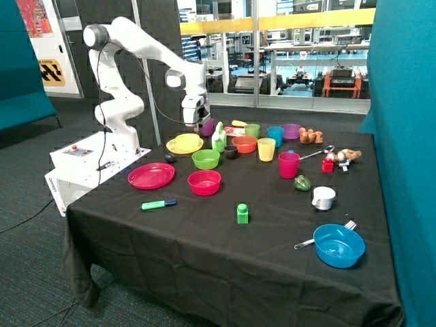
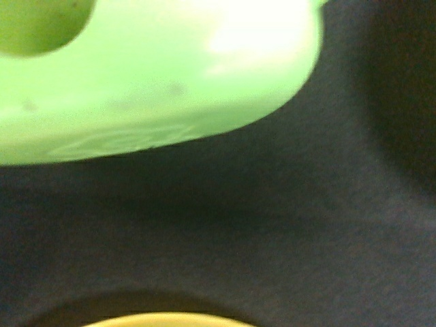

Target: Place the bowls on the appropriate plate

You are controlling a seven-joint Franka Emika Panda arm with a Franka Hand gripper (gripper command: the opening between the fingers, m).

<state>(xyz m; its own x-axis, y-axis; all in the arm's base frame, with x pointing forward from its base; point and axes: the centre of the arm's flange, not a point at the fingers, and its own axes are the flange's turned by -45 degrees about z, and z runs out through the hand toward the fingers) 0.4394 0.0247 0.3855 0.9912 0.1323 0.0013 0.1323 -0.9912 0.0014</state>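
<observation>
**Claw hovering above the yellow pair**

The claw is hanging just above the small yellow plastic bowl, which is already sitting on the yellow plate. The small red-pink plastic bowl is waiting on the black-clothed table beside the red-pink plate, probably next. I cannot tell whether the claw is gaping or closed; the wrist view is catching a green blur.

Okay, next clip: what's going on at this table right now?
A Franka arm has its gripper low at the back of the table, just above the yellow bowl, which already sits on the yellow plate. The red-pink bowl rests on the black cloth beside the red-pink plate, not on it. So the yellow pairing looks done; the red one is not.
</observation>
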